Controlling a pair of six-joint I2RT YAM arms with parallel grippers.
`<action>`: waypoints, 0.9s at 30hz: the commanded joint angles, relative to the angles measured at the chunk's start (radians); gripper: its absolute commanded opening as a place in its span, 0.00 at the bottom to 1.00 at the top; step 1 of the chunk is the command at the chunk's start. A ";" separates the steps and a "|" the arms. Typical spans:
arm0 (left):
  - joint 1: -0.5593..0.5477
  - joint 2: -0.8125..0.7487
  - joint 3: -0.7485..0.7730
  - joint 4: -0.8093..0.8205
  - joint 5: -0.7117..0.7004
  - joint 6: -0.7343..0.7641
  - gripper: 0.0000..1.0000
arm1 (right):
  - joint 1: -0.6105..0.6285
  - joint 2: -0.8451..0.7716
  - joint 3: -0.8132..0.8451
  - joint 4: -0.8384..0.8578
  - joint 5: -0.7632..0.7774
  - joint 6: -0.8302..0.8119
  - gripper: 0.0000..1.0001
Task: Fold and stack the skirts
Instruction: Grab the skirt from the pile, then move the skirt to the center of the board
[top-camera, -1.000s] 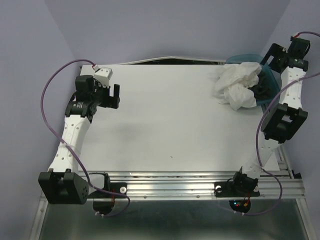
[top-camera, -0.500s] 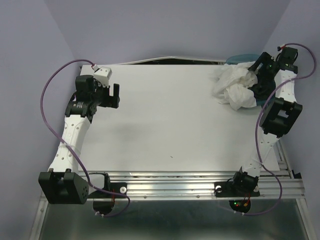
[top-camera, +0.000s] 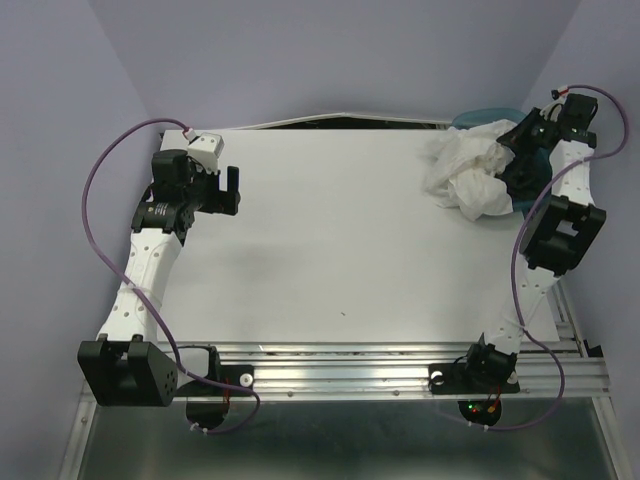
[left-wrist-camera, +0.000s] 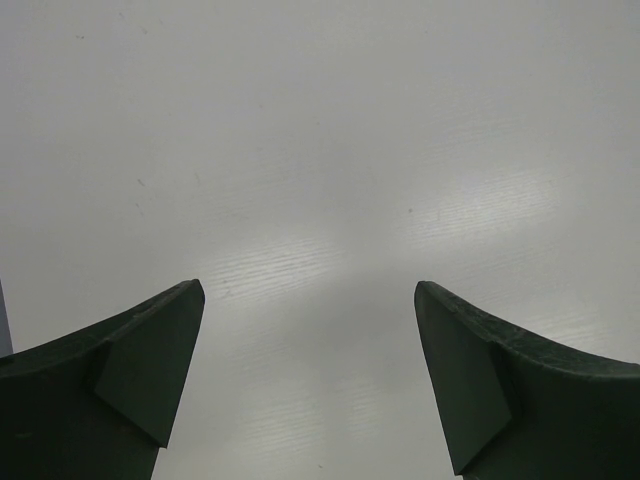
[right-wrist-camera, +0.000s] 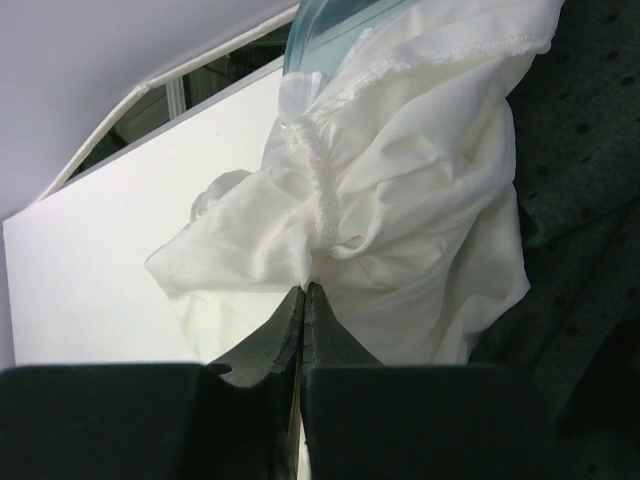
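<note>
The white skirt (top-camera: 470, 170) lies crumpled at the table's far right corner, spilling out of the teal bin. In the right wrist view the white skirt (right-wrist-camera: 400, 200) bunches right at my fingertips, and my right gripper (right-wrist-camera: 304, 290) is shut on a fold of it. The charcoal dotted skirt (right-wrist-camera: 585, 200) sits just to its right; from above the dark skirt (top-camera: 522, 180) shows partly under the white one. My right gripper (top-camera: 512, 148) reaches into the pile from the right. My left gripper (left-wrist-camera: 310, 300) hangs open over bare table, and the left gripper (top-camera: 232, 190) stands at the far left.
The teal plastic bin (top-camera: 485, 116) stands at the far right corner under the skirts; its rim (right-wrist-camera: 330, 20) shows in the right wrist view. Purple walls close the table on the left, back and right. The white tabletop (top-camera: 330, 240) spreads between the arms.
My right arm moved a little further in and down to the skirt pile, and its jaws went from open to shut on the white skirt. The left arm held still.
</note>
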 joint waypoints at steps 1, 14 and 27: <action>-0.005 -0.019 -0.010 0.029 0.003 -0.008 0.99 | -0.028 -0.108 -0.006 0.043 -0.057 0.024 0.01; -0.002 -0.011 0.028 0.017 -0.006 -0.019 0.99 | -0.061 -0.384 -0.081 0.265 -0.336 0.213 0.01; 0.101 0.018 0.125 -0.057 0.138 0.026 0.99 | 0.404 -0.675 -0.577 0.106 -0.201 -0.295 0.01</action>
